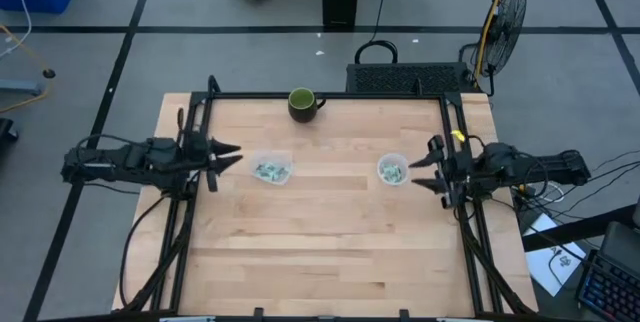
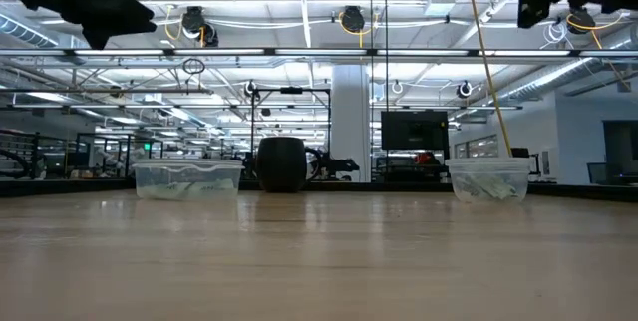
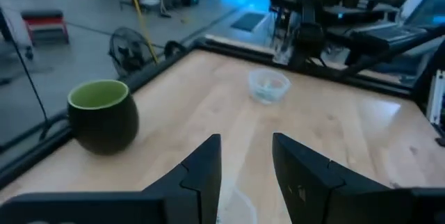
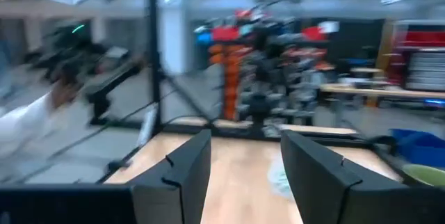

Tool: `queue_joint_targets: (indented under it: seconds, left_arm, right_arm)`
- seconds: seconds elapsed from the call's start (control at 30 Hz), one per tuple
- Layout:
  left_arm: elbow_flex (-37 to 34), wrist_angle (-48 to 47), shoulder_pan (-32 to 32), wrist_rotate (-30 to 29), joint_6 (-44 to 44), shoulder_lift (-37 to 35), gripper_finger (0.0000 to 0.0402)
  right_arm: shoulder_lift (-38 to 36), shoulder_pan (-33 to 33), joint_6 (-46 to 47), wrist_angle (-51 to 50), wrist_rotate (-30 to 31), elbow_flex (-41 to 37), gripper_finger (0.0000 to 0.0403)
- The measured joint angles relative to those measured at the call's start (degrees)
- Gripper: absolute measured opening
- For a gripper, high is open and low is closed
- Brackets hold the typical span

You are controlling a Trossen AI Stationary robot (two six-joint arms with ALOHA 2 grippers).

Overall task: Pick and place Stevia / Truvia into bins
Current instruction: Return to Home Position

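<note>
Pale green and white sachets lie inside both clear bins: the rounded-square tub (image 1: 270,171) (image 2: 186,178) left of the table's middle, and the round cup (image 1: 391,170) (image 2: 488,178) (image 3: 268,86) right of it. Both stand on their bases on the table. My left gripper (image 1: 232,154) (image 3: 245,156) hovers open, raised above the table just left of the tub. My right gripper (image 1: 420,173) (image 4: 245,160) hovers open, raised just right of the cup. Neither holds anything.
A dark green mug (image 1: 302,103) (image 3: 103,115) (image 2: 281,164) stands near the table's far edge. A black frame rail (image 1: 330,95) runs around the table. The wooden top (image 1: 330,242) spreads wide toward the near edge. A fan (image 1: 500,17) stands beyond the far right corner.
</note>
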Motion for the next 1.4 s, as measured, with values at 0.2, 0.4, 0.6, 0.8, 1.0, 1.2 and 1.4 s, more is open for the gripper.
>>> queue_joint_targets:
  seconds: [0.2, 0.4, 0.6, 0.8, 1.0, 1.2, 1.4]
  left_arm:
    - [-2.4, -1.4, 0.6, -2.1, -0.2, -7.3, 0.0136]
    - [-4.0, -1.5, 0.6, -1.0, 1.6, -14.3, 0.0136]
    - [-5.5, -2.6, 0.6, -0.2, 1.3, -16.7, 0.0136]
    - [-5.2, -1.4, 0.6, 0.5, 2.5, -16.7, 0.0136]
    - [-5.5, -0.4, 0.6, 1.5, 3.1, -16.7, 0.0136]
    - [-12.1, 12.1, 0.6, 6.9, 7.7, -16.6, 0.0136]
    - [-22.0, 27.7, 0.6, 9.5, 10.6, -16.6, 0.0136]
  right_arm:
    - [-6.7, -0.9, 6.7, 1.5, 4.1, -4.1, 0.0167]
    - [-11.2, -0.9, 6.4, 5.5, 1.9, -8.9, 0.0167]
    - [-12.2, -0.9, 6.1, 9.8, 1.9, -12.8, 0.0167]
    - [-12.1, -0.9, 5.8, 12.2, 2.0, -15.0, 0.0167]
    - [-12.2, -0.9, 5.8, 15.2, 2.2, -17.2, 0.0167]
    - [-12.2, -0.9, 4.7, 16.3, 2.2, -17.3, 0.0167]
    - [-12.2, -0.9, 4.2, 16.4, 2.2, -17.4, 0.0167]
